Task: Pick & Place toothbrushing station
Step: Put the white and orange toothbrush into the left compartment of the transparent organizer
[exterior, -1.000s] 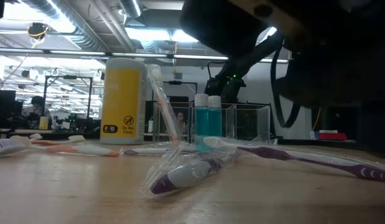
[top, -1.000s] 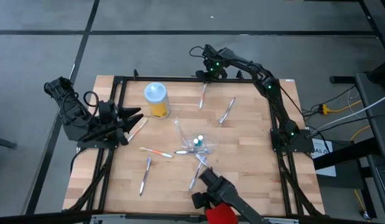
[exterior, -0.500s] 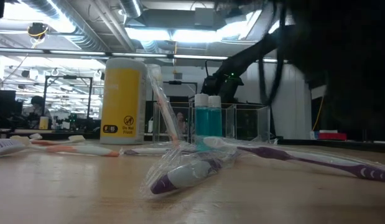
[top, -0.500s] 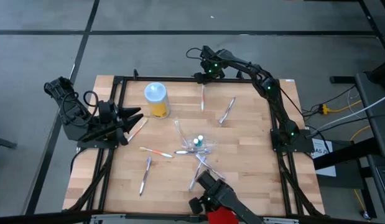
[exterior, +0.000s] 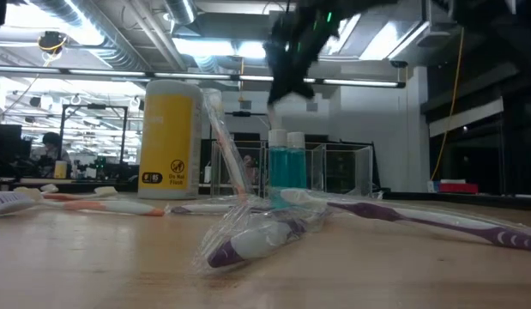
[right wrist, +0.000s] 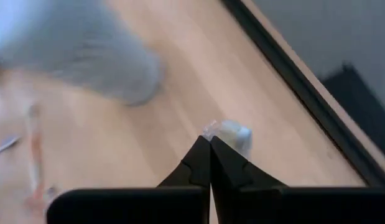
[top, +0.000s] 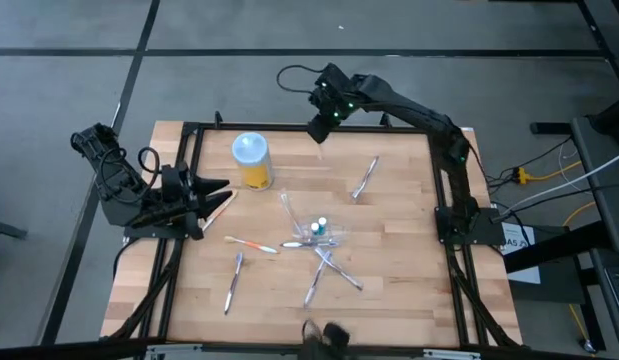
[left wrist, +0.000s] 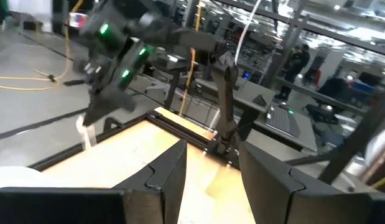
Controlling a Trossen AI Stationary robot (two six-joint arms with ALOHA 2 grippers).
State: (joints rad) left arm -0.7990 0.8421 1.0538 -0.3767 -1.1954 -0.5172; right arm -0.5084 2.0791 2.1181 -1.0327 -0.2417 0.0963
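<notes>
Toothbrush (top: pixel 321 152) gone from upper-centre bench (top: pixel 389 250): right claw (top: pixel 317 130) has pinched it and lifted, so carrying begins; left claw (top: pixel 214 190) waits open.

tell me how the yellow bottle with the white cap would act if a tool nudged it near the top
The yellow bottle stands upright and tall for its base, so a high push would probably tip it. Its round body would likely roll once down. It looks rigid, not floppy; its weight cannot be judged.
</notes>
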